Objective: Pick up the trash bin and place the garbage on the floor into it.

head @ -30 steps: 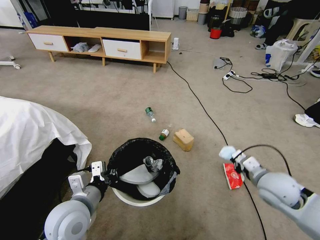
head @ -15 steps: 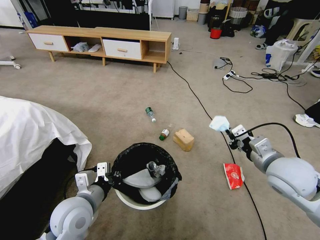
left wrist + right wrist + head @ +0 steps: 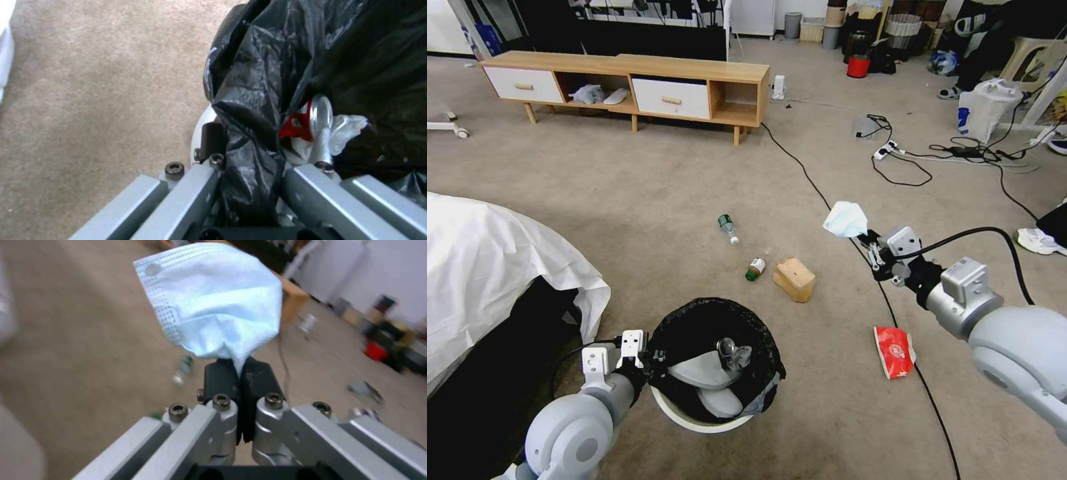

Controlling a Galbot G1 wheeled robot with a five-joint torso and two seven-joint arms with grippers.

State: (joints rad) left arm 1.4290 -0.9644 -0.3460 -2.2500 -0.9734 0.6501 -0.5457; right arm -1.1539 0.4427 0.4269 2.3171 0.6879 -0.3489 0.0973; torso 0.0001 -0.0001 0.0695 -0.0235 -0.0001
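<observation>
The trash bin hangs low in the head view, and my left gripper is shut on its bag-lined rim. Inside it lie a crushed red can and a white tissue. Out to the right, above the carpet, my right gripper is shut on the pale blue face mask, which stands up from the closed fingertips. On the floor lie a red snack packet, a tan box, a small green-capped bottle and a green-labelled clear bottle.
A black cable crosses the carpet under the right arm. A white-sheeted piece of furniture stands close on the left. A low wooden cabinet lines the far side. A person's shoe sits at the right edge.
My right gripper has risen and swung left and farther out with the pale blue face mask. The bin and left gripper have drawn slightly closer to me.
</observation>
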